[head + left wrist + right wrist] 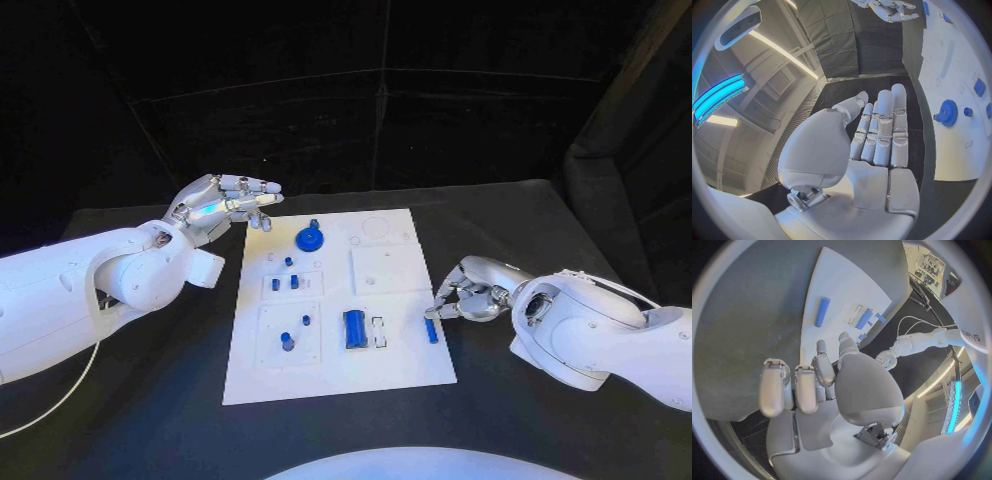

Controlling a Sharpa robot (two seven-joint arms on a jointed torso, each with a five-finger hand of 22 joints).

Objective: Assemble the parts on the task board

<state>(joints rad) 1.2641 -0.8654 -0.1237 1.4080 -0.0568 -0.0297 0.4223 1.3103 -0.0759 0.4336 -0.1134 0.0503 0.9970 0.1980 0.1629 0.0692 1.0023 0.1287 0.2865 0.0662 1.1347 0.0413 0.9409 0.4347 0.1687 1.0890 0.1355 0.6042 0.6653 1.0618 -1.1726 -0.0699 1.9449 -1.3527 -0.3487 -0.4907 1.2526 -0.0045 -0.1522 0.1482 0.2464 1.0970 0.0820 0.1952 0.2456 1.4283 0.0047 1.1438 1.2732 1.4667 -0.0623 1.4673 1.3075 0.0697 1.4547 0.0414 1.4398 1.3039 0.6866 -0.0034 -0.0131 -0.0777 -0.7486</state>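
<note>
A blue bar (431,331) lies just beside the right robot hand (464,298), fingers curled, empty.

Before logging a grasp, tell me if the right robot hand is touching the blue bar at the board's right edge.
Apart. In the right wrist view, bare white board separates the right robot hand from the blue bar. The head view is too tight to judge.

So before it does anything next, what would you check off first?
1. Right hand holds nothing: ok, fingers apart in its wrist view.
2. Blue rod free by that hand on the white board: ok.
3. Left hand clear of the board: ok, raised and open.
4. Blue gear seated: cannot tell.
5. Blue block lying flat: ok.
</note>
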